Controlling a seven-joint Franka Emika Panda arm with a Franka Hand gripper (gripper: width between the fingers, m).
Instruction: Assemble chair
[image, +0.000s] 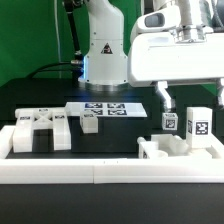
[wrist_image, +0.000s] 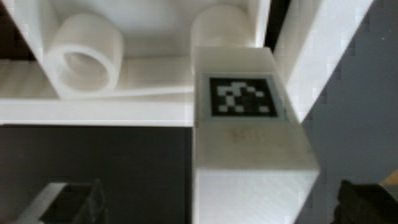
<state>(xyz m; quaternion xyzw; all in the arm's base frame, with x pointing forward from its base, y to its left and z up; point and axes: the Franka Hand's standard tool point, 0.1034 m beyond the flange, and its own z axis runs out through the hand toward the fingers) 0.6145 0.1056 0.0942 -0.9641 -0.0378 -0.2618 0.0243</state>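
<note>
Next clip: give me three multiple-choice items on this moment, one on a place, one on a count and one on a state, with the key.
1. Where does the marker board lie in the exterior view?
A. on the front rail
B. flat on the table, before the robot base
C. stood upright on its edge

2. How many coded tags show in the wrist view?
A. one
B. none
C. four

3. How is the hand?
A. shut on the small cube
B. shut on the front rail
C. open, holding nothing

Key:
1 B, the board lies flat mid-table in front of the base.
2 A, a single tag sits on the white chair part.
3 C, the fingers stand wide apart, with a gap on either side of that part.
</note>
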